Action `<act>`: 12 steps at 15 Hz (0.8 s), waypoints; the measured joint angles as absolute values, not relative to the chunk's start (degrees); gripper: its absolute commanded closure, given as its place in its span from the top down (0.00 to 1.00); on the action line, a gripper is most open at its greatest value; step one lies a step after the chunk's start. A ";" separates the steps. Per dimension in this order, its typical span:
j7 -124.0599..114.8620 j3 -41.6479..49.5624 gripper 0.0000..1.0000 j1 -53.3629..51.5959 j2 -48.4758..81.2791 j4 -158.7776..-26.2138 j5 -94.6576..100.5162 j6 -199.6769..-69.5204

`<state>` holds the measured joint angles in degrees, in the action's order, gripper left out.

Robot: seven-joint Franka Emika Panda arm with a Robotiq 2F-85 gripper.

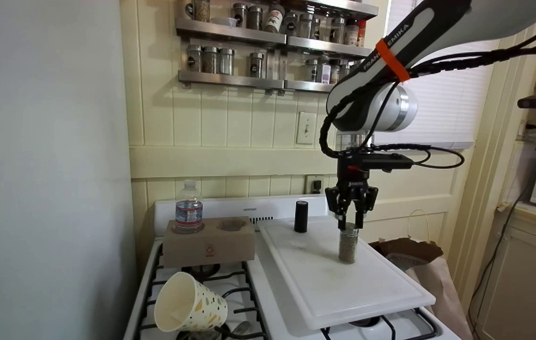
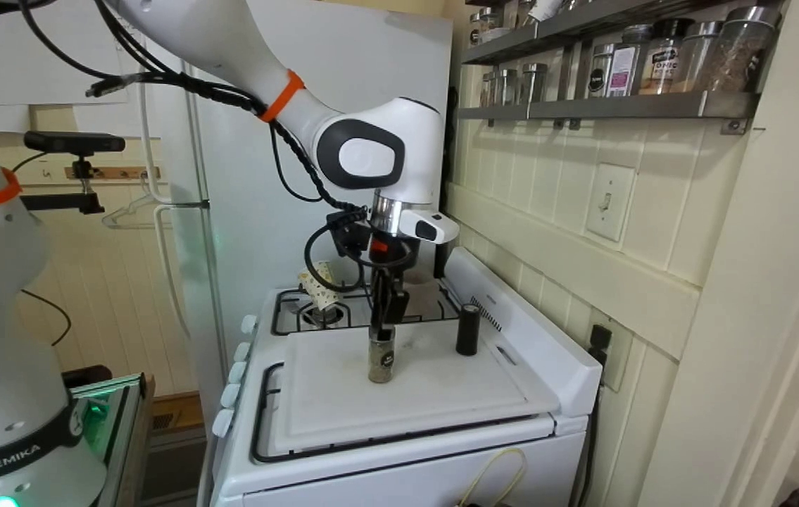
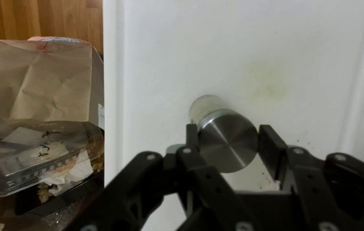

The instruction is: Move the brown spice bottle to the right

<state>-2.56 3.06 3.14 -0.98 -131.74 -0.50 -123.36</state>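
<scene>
While pointing straight down over the white stove, grips the silver lid of the brown spice bottle in the black tool, clamped with a finger touching each side. Shows the bottle upright on a white cutting board, nearer the edge beside a brown paper bag than the opposite edge. In both exterior views, has a near-black little bottle upright on the same board, closer to the pale yellow wall and well apart from the tool. In the wrist view, shows a clear plastic container at the mouth of the bag. Across the stove in an exterior view, includes a cardboard box with a water bottle in one of two round openings, and nearby a spotted paper cup, tilted, with the open mouth toward the camera. Overhead, along that wall, includes steel shelves lined with spice jars.
</scene>
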 measured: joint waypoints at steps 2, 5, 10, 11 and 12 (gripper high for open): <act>2.34 3.21 0.24 3.15 -0.98 -131.32 -0.53 -119.58; 9.61 3.56 0.24 3.21 -0.84 -130.68 -0.25 -113.70; 14.62 3.16 0.24 3.05 -0.01 -129.70 7.65 -109.22; 14.91 2.94 0.24 2.90 0.07 -129.69 9.55 -109.45; 15.37 2.70 0.24 2.73 0.09 -129.71 10.82 -110.23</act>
<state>15.37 2.70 2.73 0.09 -129.71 10.82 -110.23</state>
